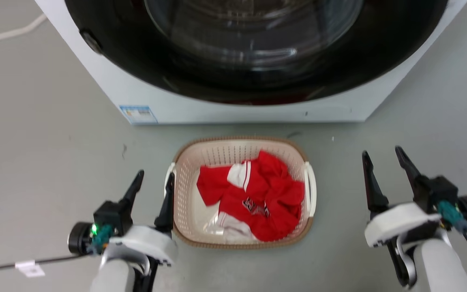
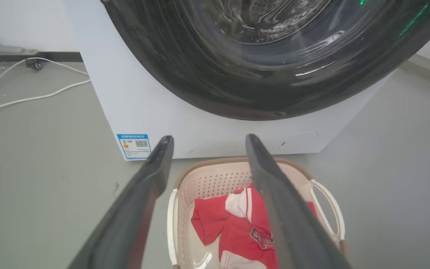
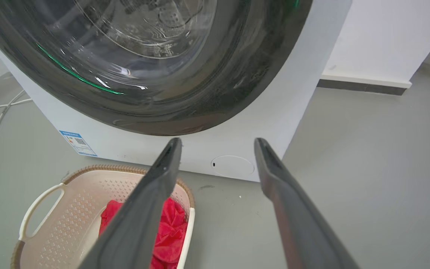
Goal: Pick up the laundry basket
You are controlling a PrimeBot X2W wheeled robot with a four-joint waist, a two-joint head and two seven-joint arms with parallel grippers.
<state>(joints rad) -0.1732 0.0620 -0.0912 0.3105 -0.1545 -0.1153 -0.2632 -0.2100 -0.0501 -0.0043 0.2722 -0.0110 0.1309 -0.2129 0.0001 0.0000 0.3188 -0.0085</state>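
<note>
Sitting beside the left hand (image 1: 155, 174) is the laundry basket (image 1: 217, 155).

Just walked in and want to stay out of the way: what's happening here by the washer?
A two-armed robot is about to pick up the basket, which sits on the floor before the washer with a red shirt inside. Both hands are open and hold nothing. The left hand is right by the basket's left handle; the right hand is off to the basket's right, over bare floor. The basket isn't lifted yet.
</note>
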